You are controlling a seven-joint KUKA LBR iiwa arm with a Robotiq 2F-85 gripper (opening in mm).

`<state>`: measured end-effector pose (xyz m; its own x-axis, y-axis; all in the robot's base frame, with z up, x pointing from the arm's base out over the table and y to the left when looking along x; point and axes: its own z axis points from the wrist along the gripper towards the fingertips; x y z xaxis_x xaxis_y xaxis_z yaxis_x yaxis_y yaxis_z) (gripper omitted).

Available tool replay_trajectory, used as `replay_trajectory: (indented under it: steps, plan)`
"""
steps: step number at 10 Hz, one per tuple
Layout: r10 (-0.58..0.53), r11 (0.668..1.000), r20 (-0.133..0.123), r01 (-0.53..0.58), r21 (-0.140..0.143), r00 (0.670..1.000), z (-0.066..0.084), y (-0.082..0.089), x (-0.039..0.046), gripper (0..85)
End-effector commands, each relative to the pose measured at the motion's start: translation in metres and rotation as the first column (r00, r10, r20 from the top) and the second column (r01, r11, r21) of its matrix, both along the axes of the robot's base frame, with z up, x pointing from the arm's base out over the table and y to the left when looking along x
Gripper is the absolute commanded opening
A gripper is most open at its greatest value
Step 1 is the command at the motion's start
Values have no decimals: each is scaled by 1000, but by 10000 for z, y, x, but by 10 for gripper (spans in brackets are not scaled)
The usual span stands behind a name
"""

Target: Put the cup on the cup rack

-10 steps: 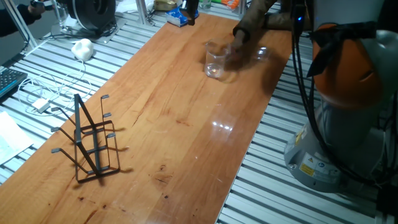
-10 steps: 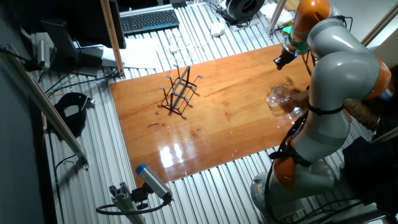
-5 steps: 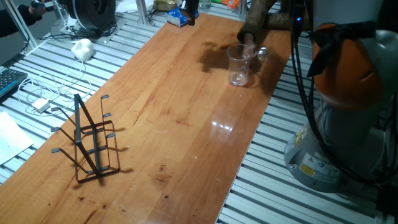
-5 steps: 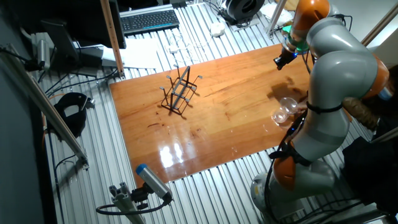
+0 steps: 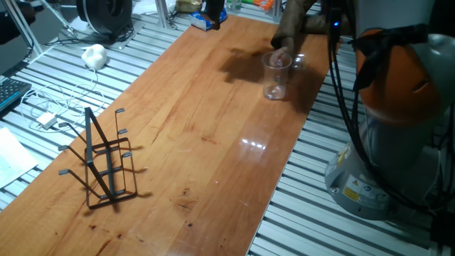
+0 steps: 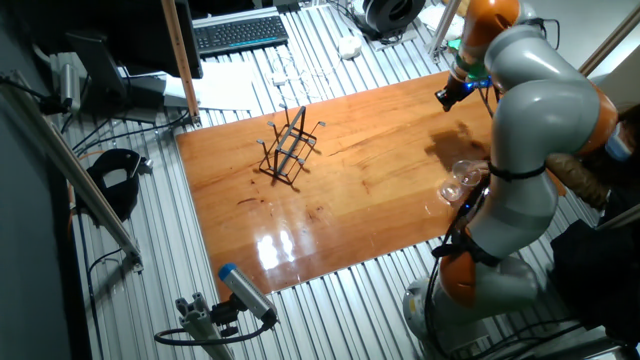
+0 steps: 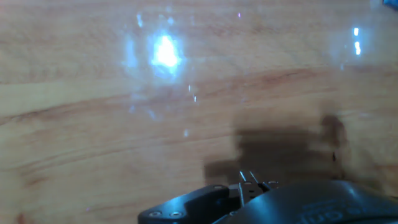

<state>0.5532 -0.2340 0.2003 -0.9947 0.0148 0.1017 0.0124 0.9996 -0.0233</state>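
Observation:
The clear cup (image 5: 276,74) stands upright on the wooden table (image 5: 199,121) near its right edge; it also shows in the other fixed view (image 6: 459,182). A person's hand (image 5: 286,34) reaches to its rim. The black wire cup rack (image 5: 104,161) stands far off at the table's other end, also in the other fixed view (image 6: 288,150). My gripper (image 5: 212,11) hangs high over the table's far corner, well away from cup and rack, also in the other fixed view (image 6: 447,94). Its fingers are too dark and small to read. The hand view shows only bare wood and no cup.
A blue object (image 5: 201,20) lies by the gripper at the table's far corner. My arm's base (image 5: 387,142) stands beside the table's right edge. A white object (image 5: 94,55), cables and a keyboard (image 6: 240,33) lie off the table on the slatted floor.
The person's hand has slid the cup toward the table's right edge, where it now stands upright. My gripper has shifted only slightly.

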Motion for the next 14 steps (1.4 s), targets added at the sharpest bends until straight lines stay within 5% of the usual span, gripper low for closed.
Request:
replay_trajectory:
  steps: [1,2,5,6,9,11,14]
  plan:
    - [8,1000,-46,-7,15,999,1,0,0,0]
    - [24,1000,-68,-23,11,997,1,0,0,0]
    - [-4,999,-37,3,-37,999,3,98,-456,0]
    - [-9,999,-27,8,-39,1000,-36,115,-611,170]
    - [-18,999,-11,18,-40,1000,-140,124,-915,170]
    - [6,998,30,-4,-67,1000,-220,36,-969,170]
    - [35,999,53,-33,-44,998,-320,-217,-899,170]
